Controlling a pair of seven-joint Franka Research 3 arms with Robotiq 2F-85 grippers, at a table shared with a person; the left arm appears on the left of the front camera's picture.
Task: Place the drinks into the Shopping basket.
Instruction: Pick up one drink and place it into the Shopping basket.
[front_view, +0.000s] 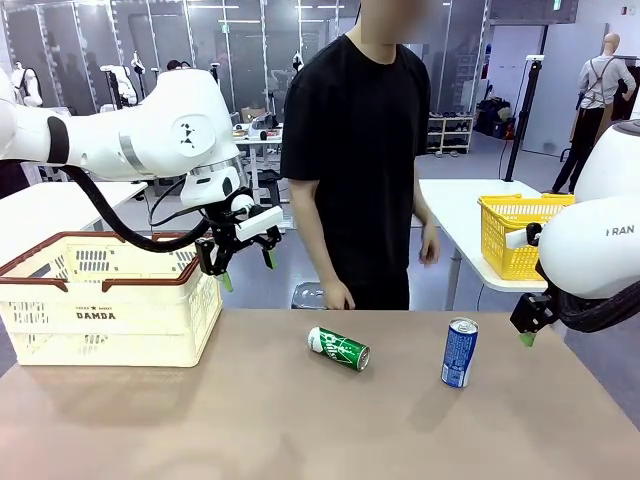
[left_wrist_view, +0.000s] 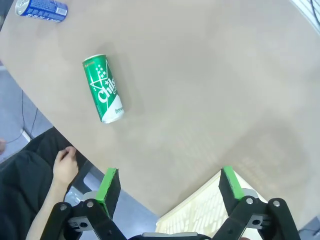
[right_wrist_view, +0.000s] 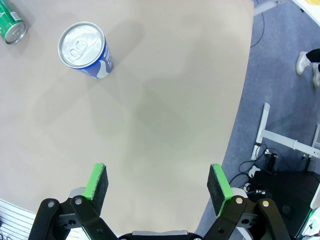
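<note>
Green can (front_view: 338, 348) lies on table (front_view: 300, 420); blue can (front_view: 460, 352) stands upright nearby

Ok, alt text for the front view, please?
A green drink can lies on its side and a slim blue can with silver top stands upright on a brown table, both outside the cream-white slotted plastic basket. The left arm's open fingers hang by its right end; a person in black stands opposite.
</note>
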